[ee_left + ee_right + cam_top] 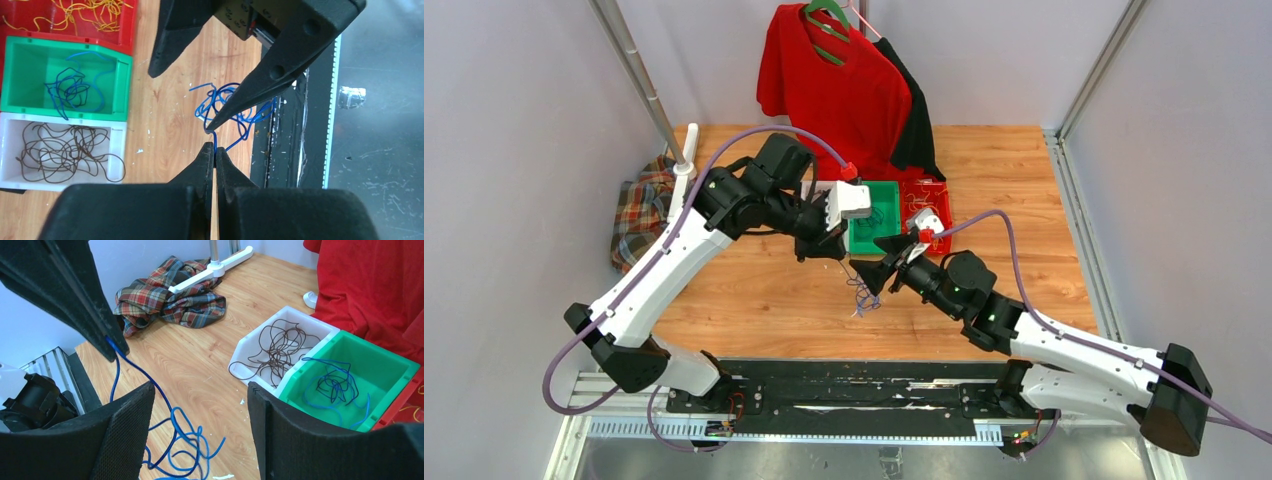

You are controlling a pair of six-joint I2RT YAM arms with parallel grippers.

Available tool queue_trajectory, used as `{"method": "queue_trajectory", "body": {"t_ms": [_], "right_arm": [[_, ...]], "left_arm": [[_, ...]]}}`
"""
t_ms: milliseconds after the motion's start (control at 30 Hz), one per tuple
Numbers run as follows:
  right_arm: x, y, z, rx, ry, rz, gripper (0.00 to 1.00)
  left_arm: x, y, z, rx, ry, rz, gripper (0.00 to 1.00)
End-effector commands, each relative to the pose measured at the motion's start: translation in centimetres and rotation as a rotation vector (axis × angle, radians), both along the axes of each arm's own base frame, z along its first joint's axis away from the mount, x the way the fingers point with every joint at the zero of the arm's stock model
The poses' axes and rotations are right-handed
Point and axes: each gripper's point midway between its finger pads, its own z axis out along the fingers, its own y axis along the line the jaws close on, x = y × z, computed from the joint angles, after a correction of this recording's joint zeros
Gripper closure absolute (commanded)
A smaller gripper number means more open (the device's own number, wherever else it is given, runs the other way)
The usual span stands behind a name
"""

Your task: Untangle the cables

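Tangled blue cables point(235, 107) are hanging in the air over the table. Right gripper point(200, 390) is standing wide and empty above them. Left gripper point(215, 149) is pinching one strand, fully closed. Recommend drawing that strand out slowly.

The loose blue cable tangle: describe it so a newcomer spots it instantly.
Over the wooden table, look at the near middle, in front of the white bin, green bin and red bin. A tangle of thin blue cable hangs in the air above bare wood, one strand pinched in the shut left gripper; the only other blue cable sits inside the green bin.
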Motion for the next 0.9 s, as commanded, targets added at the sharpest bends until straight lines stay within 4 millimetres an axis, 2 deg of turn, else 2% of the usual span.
{"method": "queue_trajectory", "body": {"t_ms": [0,267,433,500,667,867], "right_arm": [[0.3,0.5,2.4,0.018,-0.058,-0.021,0.32],[0.9,2.2,3.1,-0.011,-0.104,-0.001,0.33],[1.3,3.7,1.4,-0.019,-0.083,0.021,0.38],[1.2,4.3,0.6,-0.020,-0.078,0.042,0.44],[1.7,3.8,-3.1,-0.082,-0.012,0.008,0.62],[1.7,1.6,-8.8,-0.156,0.079,-0.055,0.67]], "left_arm": [[-1.6,-0.1,1.8,-0.048,0.004,-0.058,0.99],[-2.8,-0.5,3.5,-0.096,0.023,-0.105,0.99],[-4.1,-0.4,4.9,-0.127,0.032,-0.156,0.99],[-4.6,-0.3,5.5,-0.146,0.029,-0.170,0.99],[-3.7,-0.4,7.4,-0.165,-0.027,-0.136,0.99],[-2.6,-0.7,11.2,-0.225,-0.144,-0.115,1.00]]}}
